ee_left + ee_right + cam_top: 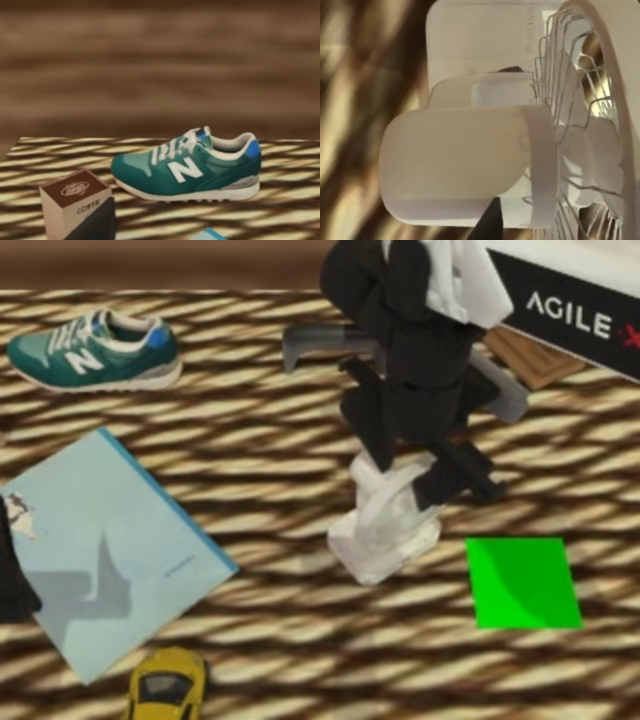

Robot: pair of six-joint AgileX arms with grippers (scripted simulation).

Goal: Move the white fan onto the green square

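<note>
**Q.** Woven, tan-and-brown striped matting covers the table (300, 680). Where on it does the task's thing stand?

**A.** Look near the middle in the top view: the white fan (385, 525) stands there, just left of the green square (524, 582), apart from it, not yet on it. Your right gripper (415, 475) is directly over the fan's head. In the right wrist view the fan (470, 160) fills the picture, motor housing and wire cage very close.

**Q.** Are the jaws on it?

**A.** You cannot tell; the arm hides the fingers from above, and the wrist view shows only a dark sliver beneath the housing.

**Q.** How will it handle?

**A.** Judge it light, rigid plastic, smooth enough to slip. The wire cage looks thin and liable to bend, so take hold across the solid housing behind the cage or the neck, not the wires. Keep it upright; the head sits high above the base and could tip.

**Q.** What lies farther out?

**A.** A pale blue book (105, 555) lies at the left, a green sneaker (95, 350) at the far left, and a yellow toy car (168, 688) at the near edge. Your left gripper (12, 580) is parked at the left edge.
</note>
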